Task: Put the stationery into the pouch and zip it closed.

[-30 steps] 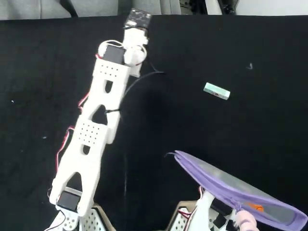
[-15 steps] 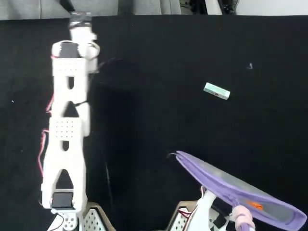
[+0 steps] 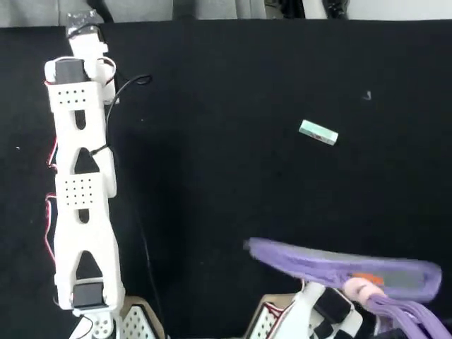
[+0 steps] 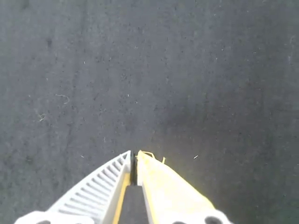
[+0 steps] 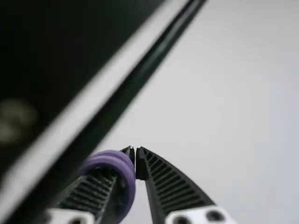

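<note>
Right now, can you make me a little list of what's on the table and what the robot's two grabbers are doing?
table: black
green block: lies alone on the table, apart from both arms
pouch: purple, held up at the near right
left gripper: shut, holds nothing, over bare table at the far left
right gripper: shut on a purple part of the pouch
task: block not yet in the pouch

The high camera looks down on the whole black table [image 3: 233, 191]. The left wrist camera sits close over that same table. The right wrist camera tilts away, maybe upward, and shares the purple pouch [image 3: 332, 263] with the high one.
</note>
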{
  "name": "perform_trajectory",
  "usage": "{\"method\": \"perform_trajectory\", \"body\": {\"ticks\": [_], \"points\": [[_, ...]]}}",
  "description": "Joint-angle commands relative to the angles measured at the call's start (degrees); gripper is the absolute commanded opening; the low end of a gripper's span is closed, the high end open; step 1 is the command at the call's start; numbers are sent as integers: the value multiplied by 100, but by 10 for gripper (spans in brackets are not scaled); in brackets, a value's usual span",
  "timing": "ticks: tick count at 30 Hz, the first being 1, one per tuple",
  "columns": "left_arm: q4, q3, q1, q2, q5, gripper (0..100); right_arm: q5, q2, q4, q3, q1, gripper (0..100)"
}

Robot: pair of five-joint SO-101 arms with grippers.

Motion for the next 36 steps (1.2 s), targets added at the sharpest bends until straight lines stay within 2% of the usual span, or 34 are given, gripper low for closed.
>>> {"method": "perform_trajectory", "body": {"ticks": [1, 8, 15, 17, 23, 29, 36], "points": [[18, -127, -48, -396, 44, 29, -9, 374, -88, 84, 281, 11], [26, -119, -110, -387, 44, 29, -9, -470, -88, -171, -149, 11], [26, -119, -251, -378, 53, 29, -26, -620, -62, -180, -211, 11], [35, -119, -268, -378, 53, 29, -114, -699, -62, -127, -457, 11], [35, -119, -198, -378, 62, 29, -800, -892, 158, -127, -897, 11], [141, -127, -127, -378, 413, 29, -1626, -620, 1143, -127, -2075, 11], [141, -127, -119, -378, 413, 29, -2259, -523, 1679, -127, -2875, 11]]}}
